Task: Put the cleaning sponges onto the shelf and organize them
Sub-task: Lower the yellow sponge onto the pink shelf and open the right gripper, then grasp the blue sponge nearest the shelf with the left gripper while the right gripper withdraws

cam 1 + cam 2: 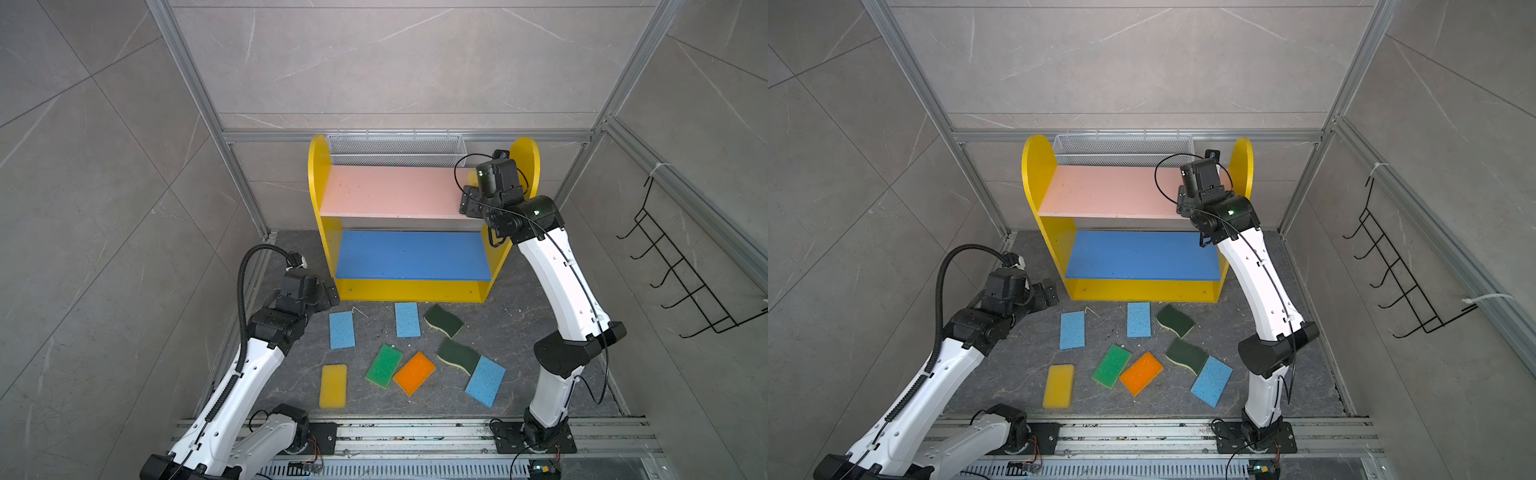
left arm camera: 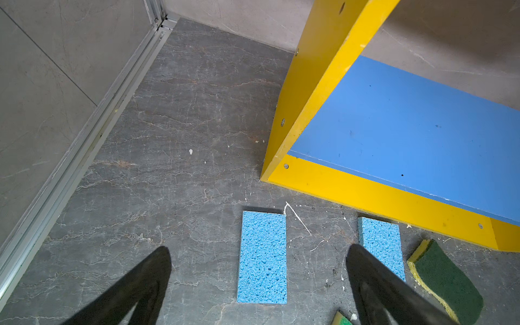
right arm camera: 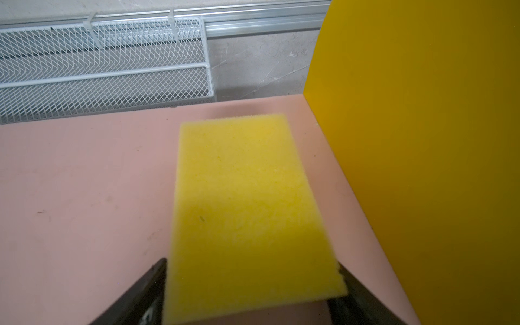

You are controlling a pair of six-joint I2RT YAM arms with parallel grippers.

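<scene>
Left wrist view: the left gripper point(image 2: 259, 247) hangs well above the desk point(image 2: 174, 112) near the shelf's corner, jaws spread wide and empty, a light blue sponge point(image 2: 262, 257) lying in line with the gap. Eight cleaning sponges point(image 1: 407, 319) lie loose on the desk in both top views, among them a second yellow sponge point(image 1: 333, 386), a green sponge point(image 1: 384, 365) and an orange sponge point(image 1: 414, 373) at the front, with two dark-green wavy sponges point(image 1: 443, 320) further in. Beyond, on the shelf point(image 1: 318, 178), the blue middle board point(image 1: 411, 255) is bare. Over the right end of the pink upper board point(image 1: 390, 191), the right gripper point(image 3: 253, 264) has a yellow sponge point(image 3: 247, 211) between its jaws, close beside the yellow side panel point(image 3: 422, 140); whether they pinch it or merely flank it cannot be told. The placement would likely go best with the sponge laid flat and square to that panel, jaws fully parted before a straight pull-back, leaving room alongside. Behind the shelf, nothing shows in the white mesh basket point(image 1: 395, 149).
</scene>
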